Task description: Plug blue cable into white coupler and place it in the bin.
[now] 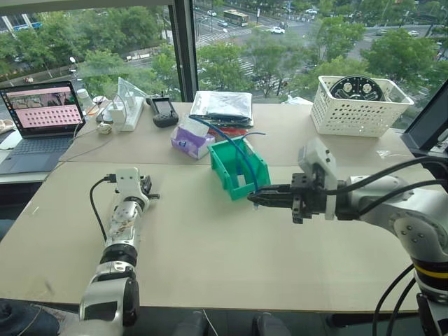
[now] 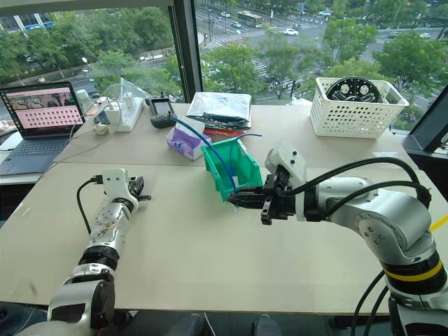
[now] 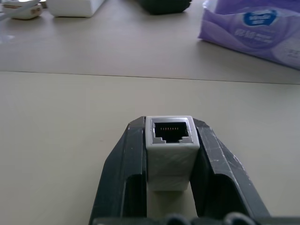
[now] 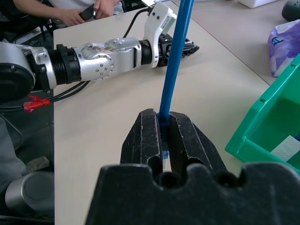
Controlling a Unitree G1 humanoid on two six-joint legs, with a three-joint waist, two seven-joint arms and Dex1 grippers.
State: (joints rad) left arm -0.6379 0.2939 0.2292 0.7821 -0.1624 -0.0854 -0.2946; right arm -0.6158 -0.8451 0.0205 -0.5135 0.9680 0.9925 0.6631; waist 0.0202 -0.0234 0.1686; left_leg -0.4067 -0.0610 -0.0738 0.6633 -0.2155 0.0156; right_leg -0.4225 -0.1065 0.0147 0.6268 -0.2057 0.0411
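White coupler (image 3: 169, 145), a small block with an open socket face, sits clamped in the left gripper (image 1: 147, 190) jaws, low over the tabletop (image 1: 210, 252). Right gripper (image 1: 260, 198) jaws pinch the blue cable (image 4: 174, 56) beside the green bin (image 1: 238, 168).

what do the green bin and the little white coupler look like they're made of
Green bin: looks like molded plastic, with a uniform colour and thin, stiff walls. White coupler: probably matte plastic, with faint lines across its side and small metal contacts in its socket.
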